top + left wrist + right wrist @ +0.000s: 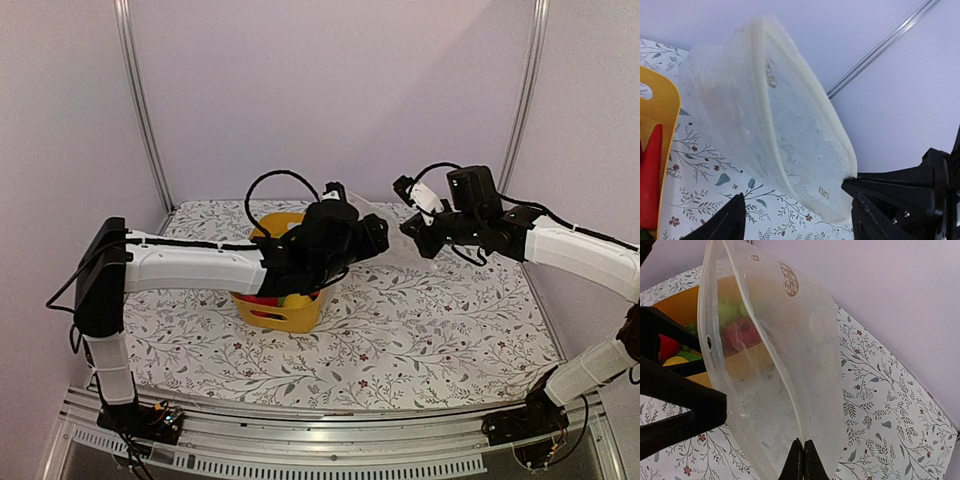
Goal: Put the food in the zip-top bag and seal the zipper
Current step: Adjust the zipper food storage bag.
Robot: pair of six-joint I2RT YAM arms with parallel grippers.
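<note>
**Operator:** Where does the bag stand relative to my two grippers?

**Inspector:** Your right gripper (802,447) has its fingers pressed fully together on one end of the zip-top bag (790,350), right at the zipper (770,352). It holds the bag in the air, up and to the right of the yellow basket (285,318). Your left gripper (792,192) stands beside the bag's mouth, near the held end, with its jaws wide apart. One finger touches the rim, the other is apart from it, and nothing is clamped.

**Operator:** And the food?

**Inspector:** The food (272,298) lies in the basket. I see none in the bag; the coloured pieces in the right wrist view are seen through the clear plastic. From your left gripper the basket lies below and back toward that arm's own base. From your right gripper it lies beyond the bag. The left arm is the nearer one, and it is the free one.

**Operator:** What does the next move depend on?

**Inspector:** On the mouth. The zipper runs away from the right fingers, past your left gripper. Its two lips are bowed apart, opening sideways toward your left gripper as far as I can judge. You would need to bring each piece up and over from the basket side, then sideways between those lips. With only one end pinched, I judge the mouth may sag or close.
</note>
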